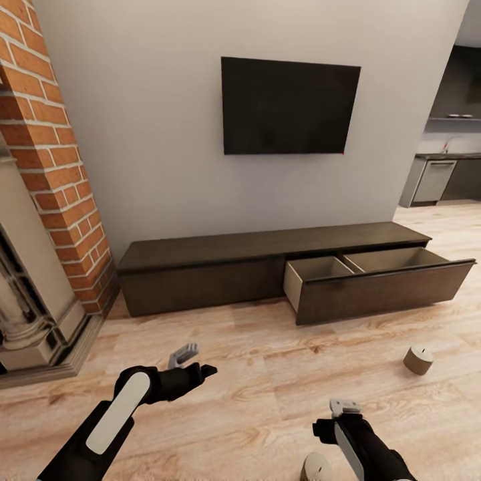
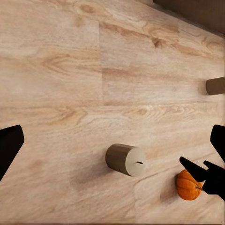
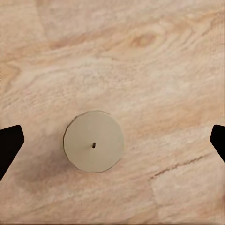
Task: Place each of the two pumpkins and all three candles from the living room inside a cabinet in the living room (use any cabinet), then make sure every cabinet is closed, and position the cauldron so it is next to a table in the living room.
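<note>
The long dark-brown cabinet (image 1: 200,274) stands against the wall, and its right drawer (image 1: 381,284) is pulled open with a pale inside. A short beige candle (image 1: 418,359) stands on the floor in front of that drawer. A second candle (image 1: 316,467) (image 3: 93,140) stands straight below my open right gripper (image 1: 344,407) (image 3: 112,140), on the floor, with its spread fingertips (image 3: 9,143) still above it. My left gripper (image 1: 194,361) (image 2: 112,145) hangs open above the floor. Its view shows the same candle (image 2: 125,159), an orange pumpkin (image 2: 187,185) partly behind the right gripper, and another candle (image 2: 215,86). The cauldron and the table are out of view.
A brick fireplace with a stone surround (image 1: 40,220) stands at the left, close to the cabinet's end. A black television (image 1: 288,107) hangs on the wall above the cabinet. The kitchen (image 1: 441,174) opens at the back right. Wood floor (image 1: 254,374) stretches between me and the cabinet.
</note>
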